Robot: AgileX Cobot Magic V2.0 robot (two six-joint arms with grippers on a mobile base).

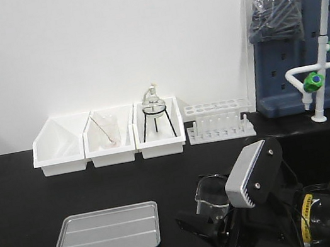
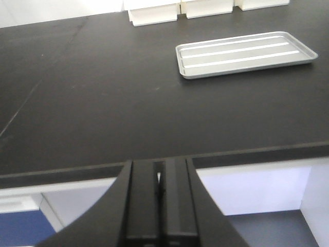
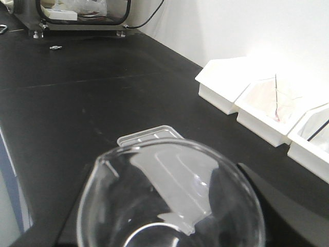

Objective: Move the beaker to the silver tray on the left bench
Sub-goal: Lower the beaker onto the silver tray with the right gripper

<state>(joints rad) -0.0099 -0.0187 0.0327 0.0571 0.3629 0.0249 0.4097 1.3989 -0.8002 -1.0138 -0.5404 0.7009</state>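
Observation:
The beaker (image 1: 209,197), small, clear and empty, is held in my right gripper (image 1: 202,218), which is shut on it. It is to the right of the silver tray (image 1: 106,233), apart from it. In the right wrist view the beaker (image 3: 169,206) fills the lower frame. One black finger (image 3: 272,198) shows at its right, and the silver tray's rim (image 3: 149,135) shows just beyond its lip. The tray (image 2: 245,54) lies empty on the left bench (image 2: 103,103), a matte black top. My left gripper (image 2: 160,177) is shut on nothing, over the bench's front edge.
Three white bins (image 1: 113,147) line the back wall; the middle one holds a beaker with a rod, and the right one a round flask on a black tripod (image 1: 155,115). A test-tube rack (image 1: 219,123) and a green-handled tap (image 1: 319,74) stand further right.

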